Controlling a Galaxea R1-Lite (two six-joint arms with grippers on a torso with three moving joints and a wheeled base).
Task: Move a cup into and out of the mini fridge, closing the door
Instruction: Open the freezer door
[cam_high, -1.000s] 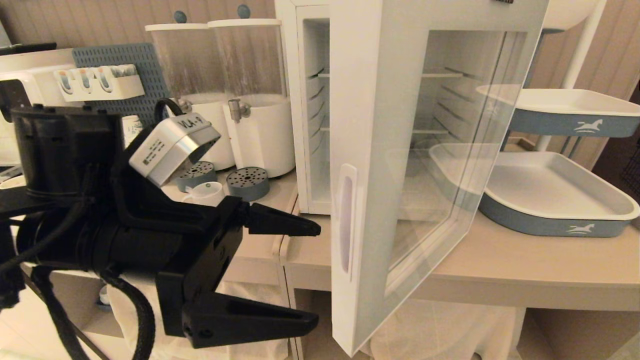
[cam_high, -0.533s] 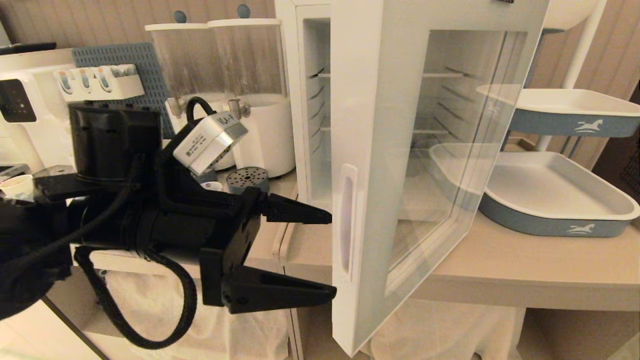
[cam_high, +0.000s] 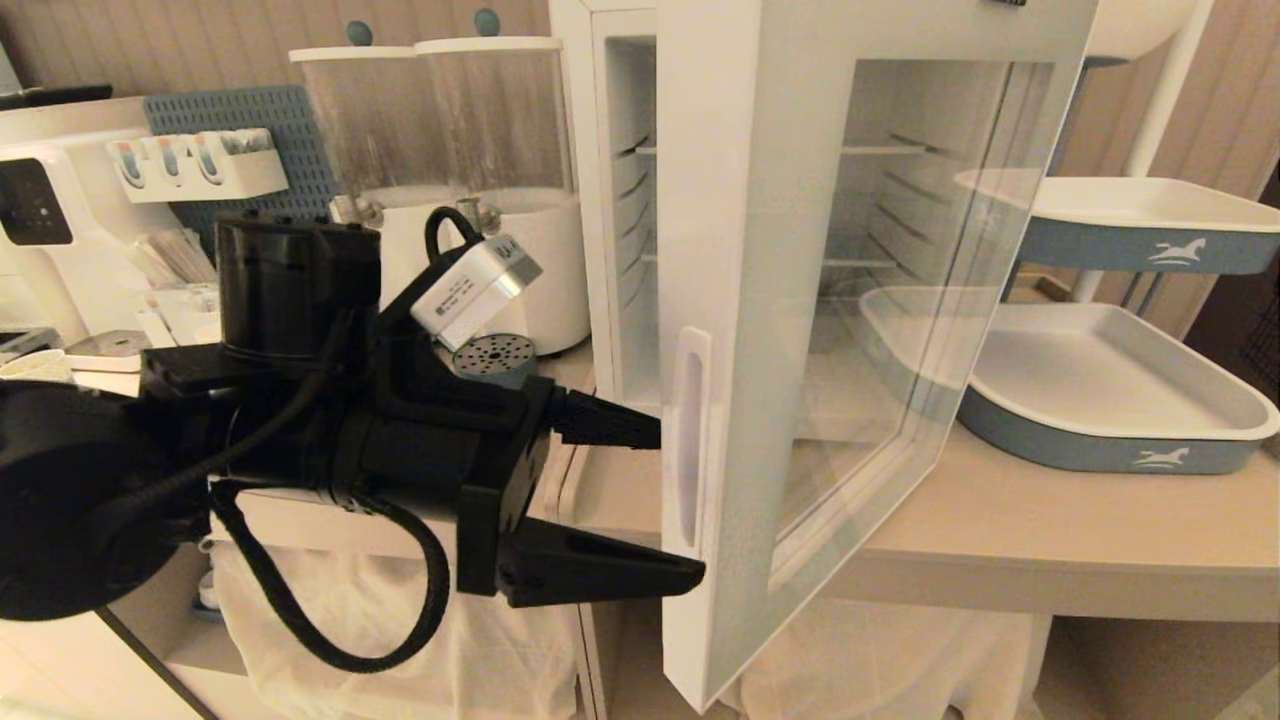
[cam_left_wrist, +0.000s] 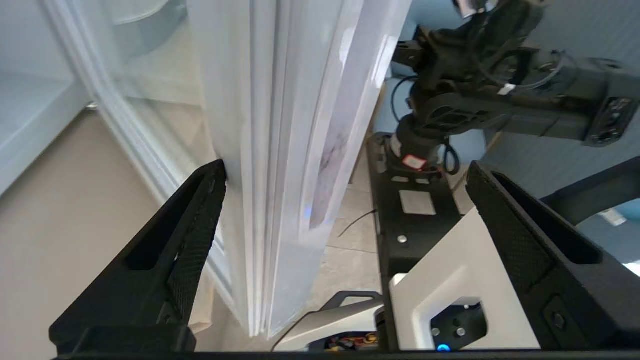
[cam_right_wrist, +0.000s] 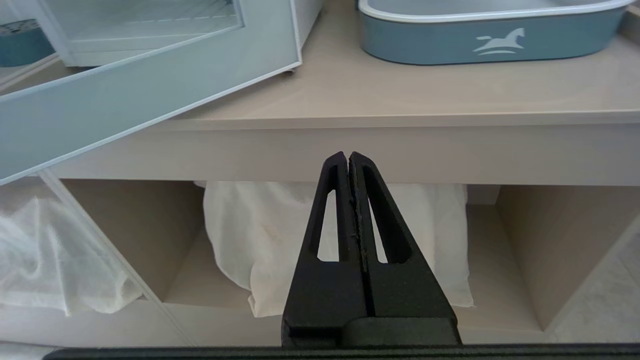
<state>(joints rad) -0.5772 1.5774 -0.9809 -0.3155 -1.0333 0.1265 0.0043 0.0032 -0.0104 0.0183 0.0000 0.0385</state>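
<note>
1. Two tools are in play: the left tool (cam_high: 640, 500) stands wide, holding nothing, its fingers straddling the free edge of the door (cam_high: 800, 330) beside the recessed handle, one finger behind the panel and one in front, likely to swing it.
2. The right tool (cam_right_wrist: 349, 165) sits pressed shut and idle, below the tabletop (cam_high: 1050, 540) edge.
3. The mini fridge (cam_high: 610, 200) stands on the tabletop with its door ajar, wire shelves bare where visible.
4. The cup cannot be seen in any view.
5. Drink dispensers (cam_high: 480, 150) stand left of the fridge and blue-sided trays (cam_high: 1120, 400) right, before a panelled wall.
</note>
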